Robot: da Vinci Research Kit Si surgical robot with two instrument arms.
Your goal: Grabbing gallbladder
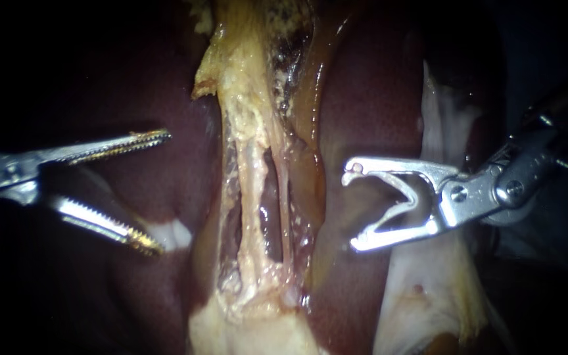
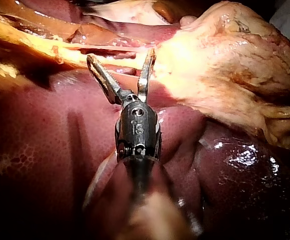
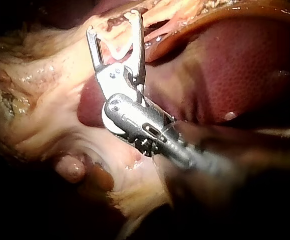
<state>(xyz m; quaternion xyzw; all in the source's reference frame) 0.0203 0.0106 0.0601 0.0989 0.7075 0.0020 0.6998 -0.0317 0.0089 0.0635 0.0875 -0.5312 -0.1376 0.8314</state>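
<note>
My left instrument (image 1: 160,192) comes in from the left with its serrated jaws wide open over dark liver (image 1: 133,296), holding nothing. In the left wrist view its jaws (image 2: 120,54) gape just short of a yellow tissue strip (image 2: 34,45). My right instrument (image 1: 353,208) holds a pale V-shaped clip in its open jaws, their tips close to the right side of the central tissue. Down the middle runs stripped yellowish tissue with two thin pale tubes (image 1: 252,190) side by side. An amber-brown glistening band (image 1: 310,118), seemingly the gallbladder's edge, lies along its right. In the right wrist view the open jaws (image 3: 113,22) point at this tissue.
Pale fatty tissue (image 1: 251,329) spreads below the tubes, and a whitish sheet (image 1: 428,289) hangs under my right instrument. Dark red liver (image 1: 369,98) flanks the central strip on both sides. A bulky yellowish mass (image 2: 235,65) lies beside my left instrument's jaws.
</note>
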